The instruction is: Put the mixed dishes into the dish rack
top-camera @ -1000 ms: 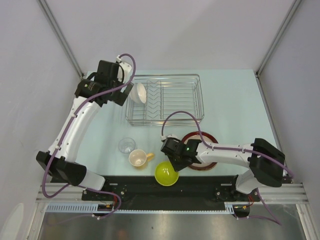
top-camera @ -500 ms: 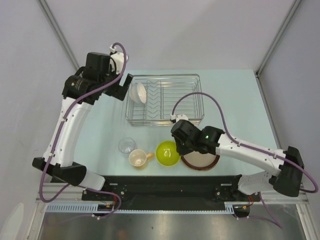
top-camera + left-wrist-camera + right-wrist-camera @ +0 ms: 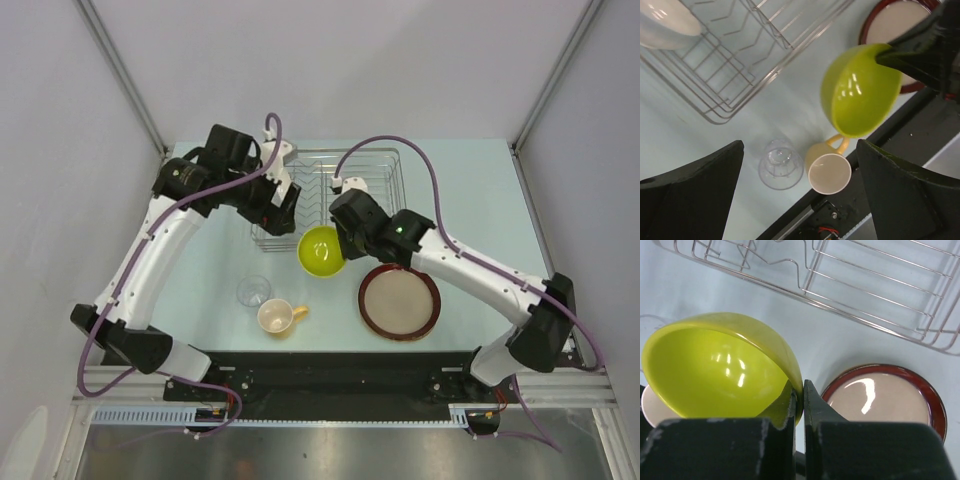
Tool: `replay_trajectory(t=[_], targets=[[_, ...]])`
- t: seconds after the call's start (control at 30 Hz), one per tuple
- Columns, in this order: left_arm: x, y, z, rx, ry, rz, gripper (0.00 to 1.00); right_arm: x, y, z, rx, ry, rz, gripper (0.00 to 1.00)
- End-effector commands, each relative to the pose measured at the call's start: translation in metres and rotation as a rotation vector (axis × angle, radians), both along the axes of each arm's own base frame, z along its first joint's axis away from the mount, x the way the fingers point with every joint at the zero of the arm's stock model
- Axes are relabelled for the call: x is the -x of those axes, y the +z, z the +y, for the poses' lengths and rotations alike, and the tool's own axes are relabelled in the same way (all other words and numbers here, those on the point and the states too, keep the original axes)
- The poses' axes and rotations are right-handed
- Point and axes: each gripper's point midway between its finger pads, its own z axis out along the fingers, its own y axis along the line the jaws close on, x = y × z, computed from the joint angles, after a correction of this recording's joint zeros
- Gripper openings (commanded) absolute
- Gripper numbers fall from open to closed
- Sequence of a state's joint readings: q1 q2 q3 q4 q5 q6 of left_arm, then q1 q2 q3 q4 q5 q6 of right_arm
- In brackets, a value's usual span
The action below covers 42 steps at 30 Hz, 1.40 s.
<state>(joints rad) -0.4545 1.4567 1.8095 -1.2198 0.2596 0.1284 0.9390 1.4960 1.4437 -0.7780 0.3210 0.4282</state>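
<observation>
My right gripper [image 3: 343, 243] is shut on the rim of the lime-green bowl [image 3: 322, 251], holding it tilted in the air just in front of the dish rack [image 3: 375, 190]; the wrist view shows the fingers [image 3: 790, 410] pinching the bowl wall [image 3: 715, 370]. My left gripper [image 3: 281, 208] is open and empty above the rack's near left corner. The white bowl [image 3: 662, 22] lies in the rack's left end [image 3: 740, 60]. The tan-yellow mug [image 3: 277, 317], clear glass [image 3: 253, 291] and red-rimmed plate [image 3: 399, 302] sit on the table. The floral plate is out of view.
The rack's middle and right sections [image 3: 880, 290] hold nothing. The black front rail [image 3: 330, 375] runs along the near table edge. Grey walls and metal posts enclose the table at the back and sides.
My right gripper has carried the green bowl from the front table edge up to the rack's front side. My left arm has swung from left of the rack to over its near left corner.
</observation>
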Motion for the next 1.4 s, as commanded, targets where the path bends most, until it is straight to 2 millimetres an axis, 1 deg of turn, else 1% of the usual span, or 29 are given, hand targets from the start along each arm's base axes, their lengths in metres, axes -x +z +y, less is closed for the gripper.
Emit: replay_trajectory(t=[0.0,0.07,0.17,0.2,0.23,0.27,0.3,0.33,0.37,0.4,0.47,0.67,0.73,0.8,0.83,0.87,0.9,0.97,1.0,1.1,1.27,1.3,1.33,1.37], targets=[[0.025,0.003,-0.021,0.084,-0.084,0.028,1.00,-0.024,0.030,0.020,-0.067,0.012,-0.072,0.00],[0.028,0.000,-0.027,0.085,-0.112,0.030,1.00,-0.028,0.030,0.025,-0.087,0.017,-0.067,0.00],[0.031,-0.006,-0.035,0.083,-0.138,0.036,1.00,-0.036,0.034,0.026,-0.113,0.009,-0.063,0.00],[0.032,-0.012,-0.036,0.076,-0.145,0.046,1.00,-0.037,0.035,0.024,-0.125,0.003,-0.061,0.00],[0.031,-0.014,-0.039,0.073,-0.148,0.032,1.00,-0.041,0.036,0.022,-0.144,-0.012,-0.058,0.00],[0.029,-0.017,-0.040,0.069,-0.148,0.028,1.00,-0.041,0.040,0.023,-0.170,-0.004,-0.052,0.00],[0.030,-0.028,-0.039,0.055,-0.143,0.043,1.00,-0.040,0.042,0.024,-0.188,0.000,-0.047,0.00],[0.028,-0.032,-0.039,0.053,-0.142,0.035,1.00,-0.043,0.044,0.024,-0.213,-0.002,-0.047,0.00],[0.022,-0.033,-0.042,0.055,-0.140,0.013,1.00,-0.040,0.047,0.027,-0.237,0.008,-0.035,0.00],[0.022,-0.040,-0.043,0.047,-0.142,0.021,1.00,-0.040,0.045,0.029,-0.244,0.009,-0.027,0.00],[0.017,-0.044,-0.046,0.039,-0.139,0.018,1.00,-0.038,0.045,0.033,-0.262,0.024,-0.016,0.00],[-0.007,-0.037,-0.047,0.030,-0.104,-0.083,1.00,-0.029,0.038,0.043,-0.285,0.048,0.020,0.00],[-0.013,-0.040,-0.047,0.017,-0.094,-0.095,1.00,-0.028,0.036,0.044,-0.285,0.048,0.024,0.00],[-0.012,-0.046,-0.047,0.010,-0.094,-0.079,0.98,-0.027,0.037,0.044,-0.284,0.049,0.021,0.00],[-0.013,-0.049,-0.047,0.009,-0.094,-0.077,0.96,-0.028,0.039,0.042,-0.285,0.045,0.017,0.00],[-0.012,-0.055,-0.046,-0.004,-0.094,-0.067,0.93,-0.028,0.040,0.042,-0.285,0.045,0.015,0.00],[-0.014,-0.056,-0.042,-0.017,-0.081,-0.078,0.84,-0.029,0.043,0.041,-0.287,0.042,0.008,0.00],[-0.015,-0.062,-0.038,-0.039,-0.076,-0.085,0.74,-0.030,0.044,0.037,-0.285,0.036,0.002,0.00],[-0.015,-0.062,-0.036,-0.048,-0.072,-0.095,0.64,-0.031,0.043,0.035,-0.281,0.030,0.004,0.00],[-0.014,-0.065,-0.031,-0.071,-0.076,-0.099,0.50,-0.032,0.044,0.029,-0.280,0.016,-0.003,0.00],[-0.014,-0.066,-0.027,-0.086,-0.066,-0.104,0.50,-0.034,0.044,0.024,-0.281,0.001,-0.012,0.00],[-0.013,-0.067,-0.027,-0.087,-0.067,-0.101,0.49,-0.034,0.044,0.025,-0.282,0.001,-0.010,0.00],[-0.014,-0.066,-0.027,-0.087,-0.066,-0.103,0.47,-0.033,0.045,0.027,-0.289,0.005,-0.010,0.00],[-0.015,-0.066,-0.027,-0.087,-0.066,-0.107,0.36,-0.033,0.045,0.026,-0.290,0.003,-0.011,0.00]])
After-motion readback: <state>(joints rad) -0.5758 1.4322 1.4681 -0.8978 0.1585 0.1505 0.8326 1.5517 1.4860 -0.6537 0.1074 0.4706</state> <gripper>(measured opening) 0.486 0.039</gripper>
